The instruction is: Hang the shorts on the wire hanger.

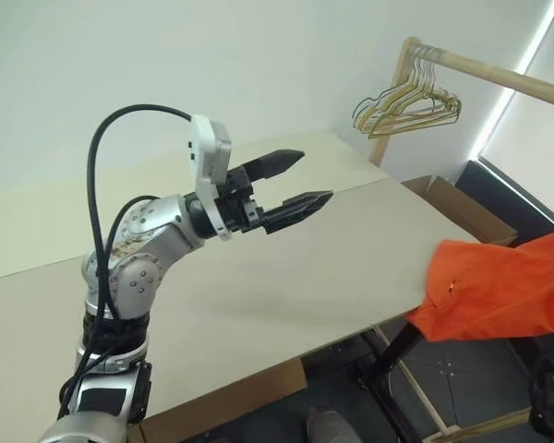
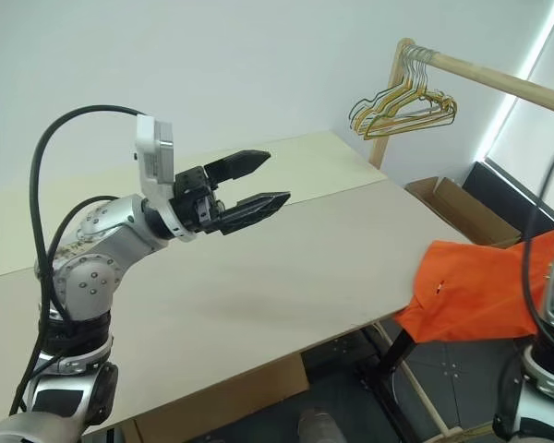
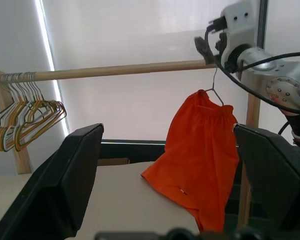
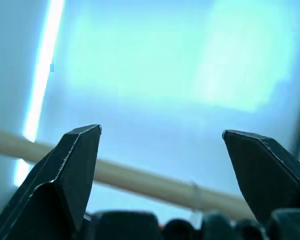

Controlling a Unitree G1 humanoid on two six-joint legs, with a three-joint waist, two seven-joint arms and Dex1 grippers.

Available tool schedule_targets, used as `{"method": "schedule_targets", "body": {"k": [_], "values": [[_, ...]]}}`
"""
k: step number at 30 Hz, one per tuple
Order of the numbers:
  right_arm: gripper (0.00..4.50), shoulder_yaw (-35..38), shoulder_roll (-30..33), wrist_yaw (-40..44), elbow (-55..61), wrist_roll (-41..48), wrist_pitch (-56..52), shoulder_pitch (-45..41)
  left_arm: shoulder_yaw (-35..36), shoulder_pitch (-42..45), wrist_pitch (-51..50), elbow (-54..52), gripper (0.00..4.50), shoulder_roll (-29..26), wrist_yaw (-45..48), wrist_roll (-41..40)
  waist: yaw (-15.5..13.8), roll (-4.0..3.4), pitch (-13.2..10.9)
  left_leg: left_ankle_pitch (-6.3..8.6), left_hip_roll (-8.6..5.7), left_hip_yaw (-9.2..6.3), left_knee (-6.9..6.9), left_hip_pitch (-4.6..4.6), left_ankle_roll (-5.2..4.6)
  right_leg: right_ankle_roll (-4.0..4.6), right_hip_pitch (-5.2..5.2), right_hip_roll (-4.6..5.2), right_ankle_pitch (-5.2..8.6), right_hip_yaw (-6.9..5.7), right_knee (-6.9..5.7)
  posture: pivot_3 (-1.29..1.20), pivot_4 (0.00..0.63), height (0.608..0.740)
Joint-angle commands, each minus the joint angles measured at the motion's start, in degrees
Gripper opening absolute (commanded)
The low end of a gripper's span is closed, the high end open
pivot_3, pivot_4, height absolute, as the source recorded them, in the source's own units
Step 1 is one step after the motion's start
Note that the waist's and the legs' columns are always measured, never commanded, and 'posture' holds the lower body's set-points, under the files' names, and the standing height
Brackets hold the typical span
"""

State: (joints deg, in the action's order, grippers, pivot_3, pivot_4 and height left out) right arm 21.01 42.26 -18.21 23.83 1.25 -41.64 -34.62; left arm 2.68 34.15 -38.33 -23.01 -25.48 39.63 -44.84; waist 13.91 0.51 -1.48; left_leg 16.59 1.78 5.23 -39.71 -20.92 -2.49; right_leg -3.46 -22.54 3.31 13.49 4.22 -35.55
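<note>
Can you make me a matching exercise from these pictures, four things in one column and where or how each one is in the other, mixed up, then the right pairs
Things:
1. shorts
2. wire hanger
3. left gripper
4. bunch of hangers

Places or states:
A. open over the table, holding nothing
B. hooked on the wooden rail, carrying orange fabric
C. clustered at the rail's end by the upright post
D. draped from a hanger, lower edge by the table's corner

Pairs: 1-D, 2-B, 3-A, 4-C
</note>
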Motion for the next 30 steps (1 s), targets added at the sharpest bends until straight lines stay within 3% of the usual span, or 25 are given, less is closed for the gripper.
{"method": "schedule_targets", "body": {"k": [1, 4, 7, 10, 16, 23, 30], "values": [[4.47, -4.9, -3.01, 13.39, 1.83, 7.23, 6.52, -0.06, 1.92, -1.61, 3.51, -1.21, 4.5, -2.03, 0.27, 2.77, -0.34, 0.27, -0.16, 0.0, 0.02, -0.03, 0.0, 0.22, 0.0, 0.02, 0.05, -0.02, -0.01, -0.02, -0.02, -0.14, 0.0, 0.74], [4.47, -6.83, -7.39, 23.67, 0.24, 15.8, 5.55, -0.28, 2.95, -4.39, 3.45, -2.35, 4.5, -4.74, 0.41, 3.69, -1.26, 0.42, -0.26, 0.0, 0.02, -0.04, -0.01, 0.32, 0.0, 0.04, 0.11, 0.06, -0.03, -0.05, 0.01, -0.08, 0.0, 0.74], [4.47, -10.8, -6.45, 36.82, -2.45, 21.4, 5.65, -0.79, 4.54, -8.63, 2.47, -4.72, 4.5, -8.73, 2.2, 2.59, -3.27, 0.39, -0.3, 0.02, -0.01, -0.03, -0.02, 0.07, -0.03, 0.43, -0.12, 0.13, -0.27, -0.08, 0.0, -0.02, 0.0, 0.74], [4.47, -15.32, -4.37, 48.72, -5.85, 22.94, 9.09, -1.29, 6.38, -12.91, 2.11, -7.43, 4.5, -11.31, 1.12, 2.88, -6.02, 0.41, -0.32, 0.01, 0.0, -0.01, -0.02, -0.34, -0.03, 0.5, -0.69, 0.13, -0.31, -0.1, -0.14, 0.04, 0.0, 0.74], [4.47, -24.26, -2.36, 66.69, -10.42, 23.18, 13.19, -2.76, 9.55, -21.19, 1.12, -13.64, 4.5, -15.38, -2.39, 4.89, -11.67, 0.49, -0.44, 0.01, 0.02, 0.01, -0.02, -0.34, -0.02, 0.63, -0.75, 0.12, -0.25, -0.24, -0.24, 0.13, 0.0, 0.74], [4.47, -26.15, -4.29, 71.18, -14.25, 21.27, 17.13, -4.01, 12.75, -26.4, 0.32, -17.16, 4.5, -18.0, -3.21, 3.63, -16.42, 0.64, -0.52, 0.0, 0.0, 0.08, -0.08, -0.36, 0.0, 0.71, -0.76, 0.19, -0.29, -0.3, -0.23, 0.19, 0.0, 0.74], [4.47, -25.43, -4.08, 73.0, -12.96, 21.15, 18.79, -0.31, 14.02, -27.8, -0.16, -18.04, 4.5, -20.76, -2.35, 2.66, -18.51, 0.66, -0.52, 0.0, 0.03, 0.08, -0.06, -0.56, 0.04, 0.81, -0.96, 0.18, -0.3, -0.4, -0.25, 0.25, 0.0, 0.74]]}}
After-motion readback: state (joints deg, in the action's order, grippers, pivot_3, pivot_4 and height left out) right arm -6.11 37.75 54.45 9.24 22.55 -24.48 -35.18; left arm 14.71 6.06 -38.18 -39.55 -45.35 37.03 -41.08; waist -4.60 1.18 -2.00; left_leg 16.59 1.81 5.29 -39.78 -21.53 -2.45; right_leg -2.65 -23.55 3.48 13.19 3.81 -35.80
